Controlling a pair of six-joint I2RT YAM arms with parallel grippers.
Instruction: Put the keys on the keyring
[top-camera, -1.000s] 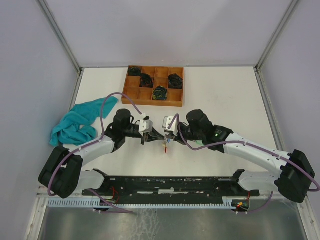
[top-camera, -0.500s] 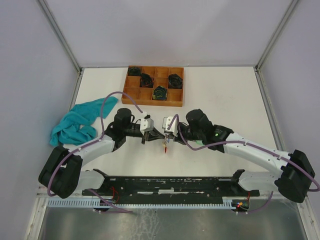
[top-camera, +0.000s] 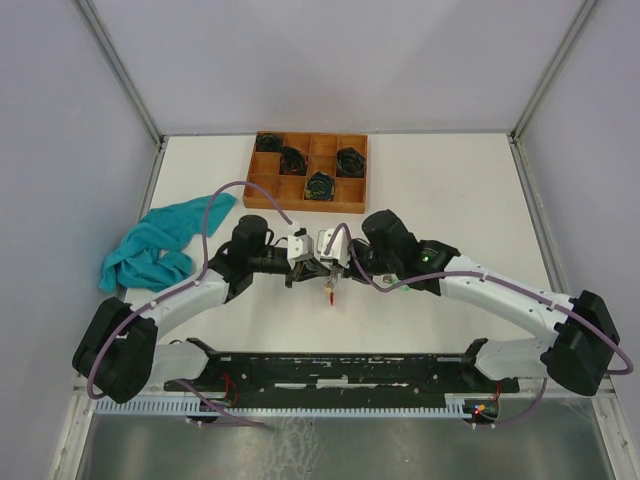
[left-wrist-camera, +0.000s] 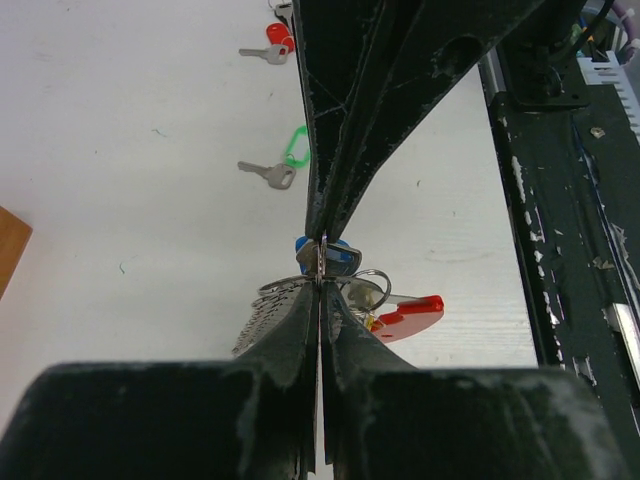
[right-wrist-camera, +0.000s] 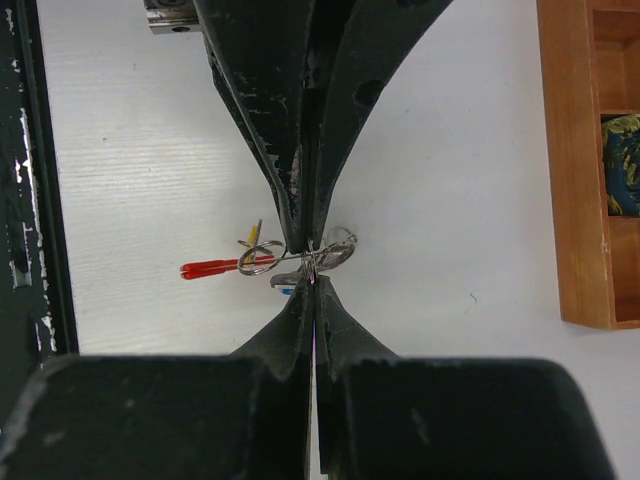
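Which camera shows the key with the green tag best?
The left wrist view: the green-tagged key lies in the open on the table, with its green loop and silver blade both clear. The right wrist view misses it entirely. In the top view I cannot pick it out.

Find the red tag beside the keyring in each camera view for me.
Top external: the red tag hangs from the held keyring at the centre of the picture, over the white table.
Left wrist: lower right of centre, right of the keyring.
Right wrist: left of centre, left of the keyring.
Shared landmark: the black base rail, at the bottom, right and left edge respectively.
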